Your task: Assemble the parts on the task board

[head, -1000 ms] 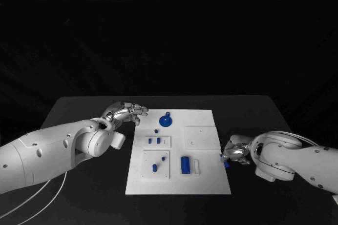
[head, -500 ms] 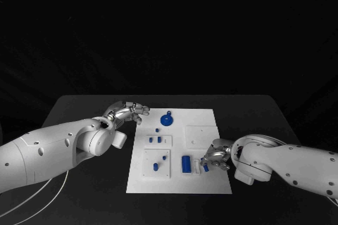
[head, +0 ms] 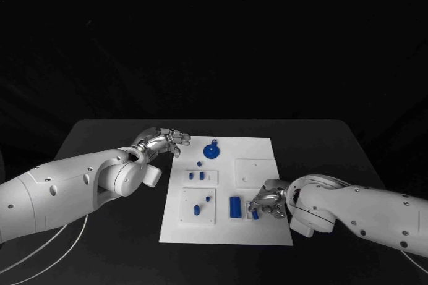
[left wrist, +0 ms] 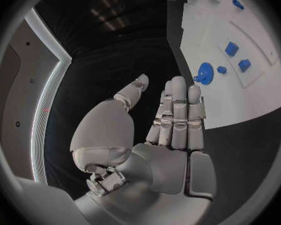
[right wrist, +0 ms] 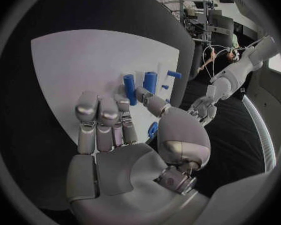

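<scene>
My right hand [head: 268,203] hovered over the near right part of the white task board [head: 258,150], its arm reaching in from the right across bare black table [head: 330,143]. In the right wrist view that hand [right wrist: 125,122] pinched a small blue peg [right wrist: 129,89] between thumb and a finger, the other fingers curled close together. In the head view the peg [head: 254,214] showed at the fingertips, just right of a blue cylinder [head: 234,207] lying on the board. The board's near edge sat a little nearer than the hand, with open black table between it and me.

To the left of the cylinder, a raised white square carried two small blue parts [head: 202,204]. Farther back, another small plate held blue blocks [head: 198,175], and to its right lay a plain white square [head: 255,172]. Beyond those, near the far edge, a round blue gear-like part [head: 210,151] stood.

My left hand [head: 166,141] hung over the table just beside the board's far left corner, apart from it. In the left wrist view that hand [left wrist: 159,130] held nothing, fingers straight and side by side, thumb set apart.

Wide dark table stretched free past the board's far edge and off to its right.
</scene>
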Available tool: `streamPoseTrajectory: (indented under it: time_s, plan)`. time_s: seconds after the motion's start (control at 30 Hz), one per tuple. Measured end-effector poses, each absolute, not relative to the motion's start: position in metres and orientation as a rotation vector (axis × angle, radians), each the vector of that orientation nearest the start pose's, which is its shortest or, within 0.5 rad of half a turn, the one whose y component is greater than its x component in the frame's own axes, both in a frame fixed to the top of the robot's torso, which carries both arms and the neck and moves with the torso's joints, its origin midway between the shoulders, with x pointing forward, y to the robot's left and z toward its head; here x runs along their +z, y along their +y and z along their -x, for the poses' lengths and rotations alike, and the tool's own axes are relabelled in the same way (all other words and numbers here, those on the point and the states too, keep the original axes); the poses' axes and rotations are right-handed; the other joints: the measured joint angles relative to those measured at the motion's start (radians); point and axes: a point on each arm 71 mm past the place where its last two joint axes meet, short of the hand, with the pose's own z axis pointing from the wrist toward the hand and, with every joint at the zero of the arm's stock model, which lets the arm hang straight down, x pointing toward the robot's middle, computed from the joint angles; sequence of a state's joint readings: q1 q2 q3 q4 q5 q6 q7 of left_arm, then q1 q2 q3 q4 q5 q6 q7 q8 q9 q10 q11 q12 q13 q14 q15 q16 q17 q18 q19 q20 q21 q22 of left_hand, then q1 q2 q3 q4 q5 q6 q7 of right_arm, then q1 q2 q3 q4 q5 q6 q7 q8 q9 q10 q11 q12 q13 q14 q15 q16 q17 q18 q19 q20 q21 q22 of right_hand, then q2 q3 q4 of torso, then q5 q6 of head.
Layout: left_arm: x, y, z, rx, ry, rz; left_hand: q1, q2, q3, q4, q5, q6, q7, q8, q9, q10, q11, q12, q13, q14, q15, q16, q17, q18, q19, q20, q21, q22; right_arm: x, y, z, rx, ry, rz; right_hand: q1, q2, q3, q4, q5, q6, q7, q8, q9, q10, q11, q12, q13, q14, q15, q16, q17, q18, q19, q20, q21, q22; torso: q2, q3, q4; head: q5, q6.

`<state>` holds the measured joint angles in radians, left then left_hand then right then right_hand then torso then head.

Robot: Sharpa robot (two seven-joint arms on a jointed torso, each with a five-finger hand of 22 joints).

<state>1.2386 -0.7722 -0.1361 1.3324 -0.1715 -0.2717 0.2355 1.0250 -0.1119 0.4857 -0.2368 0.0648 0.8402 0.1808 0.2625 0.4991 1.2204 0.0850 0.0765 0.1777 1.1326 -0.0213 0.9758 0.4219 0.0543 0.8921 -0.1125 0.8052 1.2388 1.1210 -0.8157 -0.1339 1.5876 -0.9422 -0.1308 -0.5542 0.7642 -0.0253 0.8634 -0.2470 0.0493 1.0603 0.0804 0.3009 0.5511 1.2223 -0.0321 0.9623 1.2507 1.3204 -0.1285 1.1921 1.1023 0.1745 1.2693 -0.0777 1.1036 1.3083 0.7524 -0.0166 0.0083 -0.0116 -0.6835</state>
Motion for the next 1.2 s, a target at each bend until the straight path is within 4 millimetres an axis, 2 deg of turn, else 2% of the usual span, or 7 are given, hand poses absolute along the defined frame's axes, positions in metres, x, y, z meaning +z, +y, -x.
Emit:
streamPoseTrajectory:
  time_s: [0.13,0.7,1.2]
  plan:
    - [-0.2123,0.2291,-0.5167,-1.282,1.634,1.006,0.0,0.0,0.0,0.0,0.0,0.0,0.0,0.0,0.0,0.001,-0.001,0.0,0.0,0.0,0.0,0.0,0.0,0.0,0.0,0.0,0.0,0.0,-0.2843,-0.191,-0.4304,0.472,2.354,-0.445,-0.005,0.003,0.0,0.0,0.0,0.0,0.0,0.0,0.004,0.0,0.0,0.0,0.0,0.0,0.0,0.0,0.0,0.001,-0.001,0.001,0.0,0.0,0.0,0.001,-0.0002,0.002,0.0]
    - [-0.2124,0.2292,-0.5167,-1.281,1.635,1.006,0.0,0.0,-0.002,0.002,0.0,0.0,0.0,0.0,-0.001,-0.002,0.002,0.0,0.0,0.0,0.0,0.0,0.001,0.0,0.0,0.0,0.0,0.001,-0.2856,-0.1901,-0.432,0.469,2.353,-0.449,-0.016,0.003,-0.011,0.003,0.0,0.0,0.0,0.0,0.006,0.0,0.0,-0.004,0.001,0.0,0.001,0.0,0.001,0.001,-0.001,0.001,0.0,0.0,0.0,0.001,-0.0008,0.005,-0.005]
    - [-0.2126,0.2304,-0.5166,-1.279,1.636,1.008,-0.004,0.004,0.0,0.005,0.0,-0.003,-0.003,0.0,-0.002,-0.002,0.002,0.0,0.0,0.0,0.0,0.0,0.002,0.0,-0.002,0.002,0.0,0.002,-0.2858,-0.1872,-0.4314,0.479,2.351,-0.446,-0.057,-0.022,-0.059,-0.001,0.0,0.0,0.0,0.001,0.004,0.0,0.0,-0.003,0.003,-0.003,-0.001,0.0,0.0,0.003,-0.001,0.001,0.004,0.0,0.0,0.0004,-0.0008,0.012,-0.004]
